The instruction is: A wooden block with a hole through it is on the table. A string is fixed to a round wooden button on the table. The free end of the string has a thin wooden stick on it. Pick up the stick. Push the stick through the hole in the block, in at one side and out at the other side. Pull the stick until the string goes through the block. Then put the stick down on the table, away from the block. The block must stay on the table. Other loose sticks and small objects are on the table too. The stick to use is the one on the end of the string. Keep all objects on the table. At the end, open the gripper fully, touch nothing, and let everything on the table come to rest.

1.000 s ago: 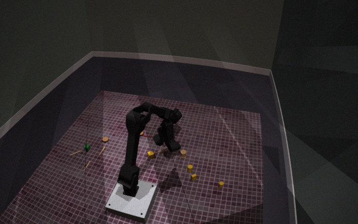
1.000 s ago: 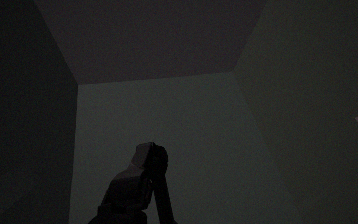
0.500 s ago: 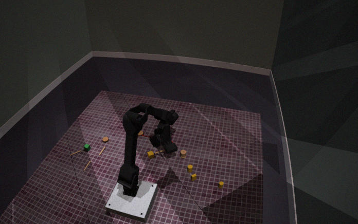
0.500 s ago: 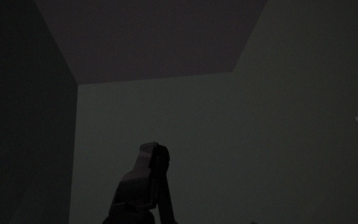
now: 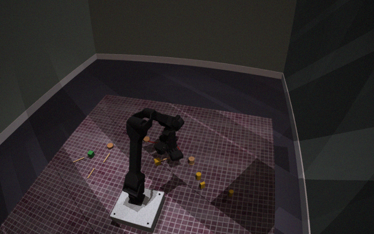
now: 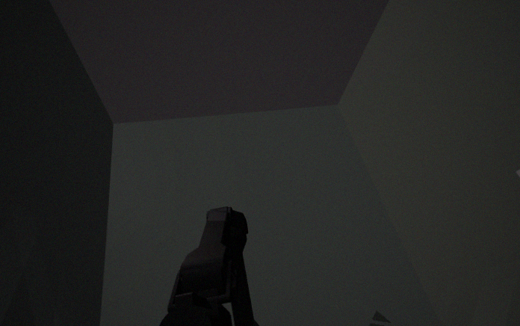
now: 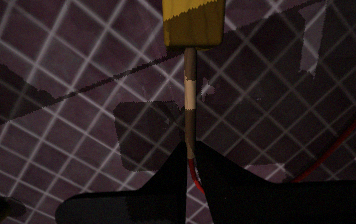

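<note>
My black parallel-jaw gripper (image 7: 189,156) pinches the thin wooden stick (image 7: 190,100) at its rear end, red string (image 7: 325,152) trailing off behind toward the round wooden button (image 5: 146,139). Stick's tip meets the near face of the yellow wooden block with the hole (image 7: 194,22), apparently just entering; can't see the hole itself. Pickup done, I judge; push-through, pull, set-down, release all left. Farther off: loose sticks (image 5: 106,157), green cube (image 5: 90,154).
</note>
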### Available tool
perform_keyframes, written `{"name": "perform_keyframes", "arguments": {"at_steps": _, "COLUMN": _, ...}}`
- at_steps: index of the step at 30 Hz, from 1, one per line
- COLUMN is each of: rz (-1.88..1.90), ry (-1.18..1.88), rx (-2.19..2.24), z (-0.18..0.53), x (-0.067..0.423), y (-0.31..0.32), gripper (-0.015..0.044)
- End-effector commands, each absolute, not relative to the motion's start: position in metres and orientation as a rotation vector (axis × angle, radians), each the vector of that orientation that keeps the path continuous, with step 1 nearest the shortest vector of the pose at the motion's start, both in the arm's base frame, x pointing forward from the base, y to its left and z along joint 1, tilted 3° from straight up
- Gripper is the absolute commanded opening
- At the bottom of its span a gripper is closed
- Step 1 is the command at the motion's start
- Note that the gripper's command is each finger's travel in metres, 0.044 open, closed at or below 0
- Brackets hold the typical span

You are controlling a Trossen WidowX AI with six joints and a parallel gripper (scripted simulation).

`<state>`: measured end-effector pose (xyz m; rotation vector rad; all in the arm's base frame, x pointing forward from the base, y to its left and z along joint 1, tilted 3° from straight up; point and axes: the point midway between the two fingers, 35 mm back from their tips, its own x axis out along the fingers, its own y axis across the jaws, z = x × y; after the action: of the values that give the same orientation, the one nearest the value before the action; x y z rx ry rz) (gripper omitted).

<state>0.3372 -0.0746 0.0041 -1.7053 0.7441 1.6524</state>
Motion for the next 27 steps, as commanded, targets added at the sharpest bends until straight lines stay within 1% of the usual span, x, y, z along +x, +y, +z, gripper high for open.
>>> {"name": "perform_keyframes", "arguments": {"at_steps": 1, "rz": 1.648, "ry": 0.75, "rx": -1.704, "z": 0.005, "x": 0.334, "y": -0.072, "gripper": 0.0}}
{"name": "perform_keyframes", "arguments": {"at_steps": 27, "rz": 1.649, "ry": 0.749, "rx": -1.702, "z": 0.005, "x": 0.312, "y": -0.045, "gripper": 0.0}}
